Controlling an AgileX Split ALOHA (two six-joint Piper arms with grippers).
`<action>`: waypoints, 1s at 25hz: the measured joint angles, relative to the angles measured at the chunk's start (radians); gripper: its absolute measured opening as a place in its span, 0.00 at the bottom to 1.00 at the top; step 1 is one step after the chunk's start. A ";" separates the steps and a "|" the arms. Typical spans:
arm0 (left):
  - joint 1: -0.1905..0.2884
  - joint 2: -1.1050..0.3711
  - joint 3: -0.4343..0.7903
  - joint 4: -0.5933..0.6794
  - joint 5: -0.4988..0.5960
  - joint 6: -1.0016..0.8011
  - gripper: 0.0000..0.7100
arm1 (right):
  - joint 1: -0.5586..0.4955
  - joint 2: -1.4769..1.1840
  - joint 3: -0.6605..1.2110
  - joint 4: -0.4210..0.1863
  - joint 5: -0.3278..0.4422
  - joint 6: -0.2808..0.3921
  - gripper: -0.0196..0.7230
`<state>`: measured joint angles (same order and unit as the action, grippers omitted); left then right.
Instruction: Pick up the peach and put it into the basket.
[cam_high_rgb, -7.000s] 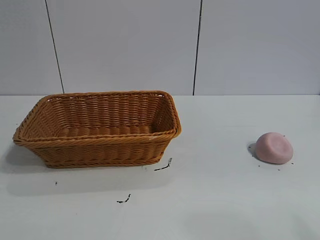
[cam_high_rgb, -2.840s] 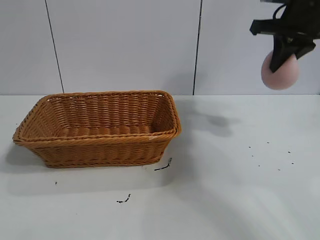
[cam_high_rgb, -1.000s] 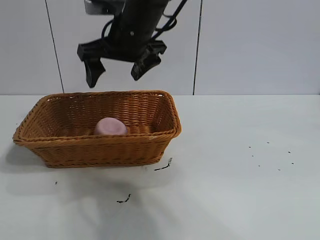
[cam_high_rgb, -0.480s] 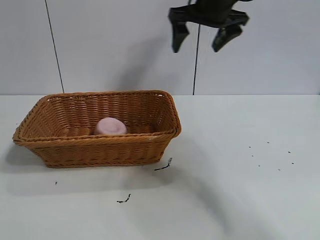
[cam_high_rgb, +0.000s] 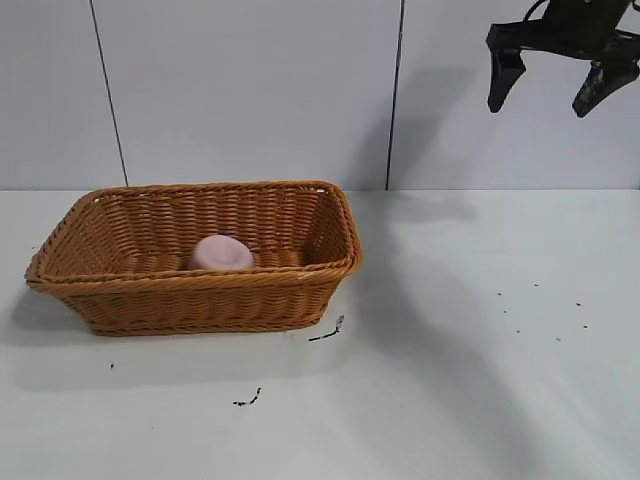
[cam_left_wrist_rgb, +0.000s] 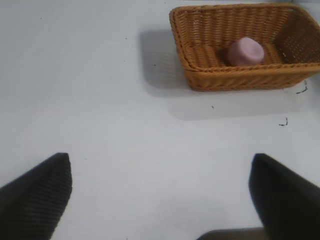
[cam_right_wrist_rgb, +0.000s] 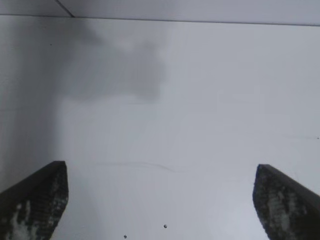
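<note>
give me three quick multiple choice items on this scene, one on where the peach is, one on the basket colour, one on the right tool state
1. Where is the peach?
A. on the bare table
B. inside the basket
C. held in the right tool

2. What colour is the basket?
A. orange-brown
B. blue
C. black

3. How are the right tool's fingers?
A. shut on the peach
B. shut on nothing
C. spread wide, holding nothing

Answers:
1 B: the peach lies on the floor of the basket, walled in on all sides.
2 A: its woven wicker sides and braided rim are orange-brown.
3 C: the right tool hangs high at the exterior view's upper right, far from the basket, with its two fingers well apart and nothing between them.
</note>
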<state>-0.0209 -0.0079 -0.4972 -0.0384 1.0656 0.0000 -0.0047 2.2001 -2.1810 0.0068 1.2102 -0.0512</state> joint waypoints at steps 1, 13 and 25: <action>0.000 0.000 0.000 0.000 0.000 0.000 0.98 | 0.000 -0.013 0.005 -0.001 0.000 0.000 0.96; 0.000 0.000 0.000 0.000 0.000 0.000 0.98 | 0.000 -0.609 0.579 0.051 0.000 0.000 0.96; 0.000 0.000 0.000 0.000 0.000 0.000 0.98 | 0.000 -1.457 1.405 0.052 -0.076 0.000 0.96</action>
<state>-0.0209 -0.0079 -0.4972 -0.0384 1.0656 0.0000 -0.0047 0.7428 -0.7761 0.0588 1.1341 -0.0512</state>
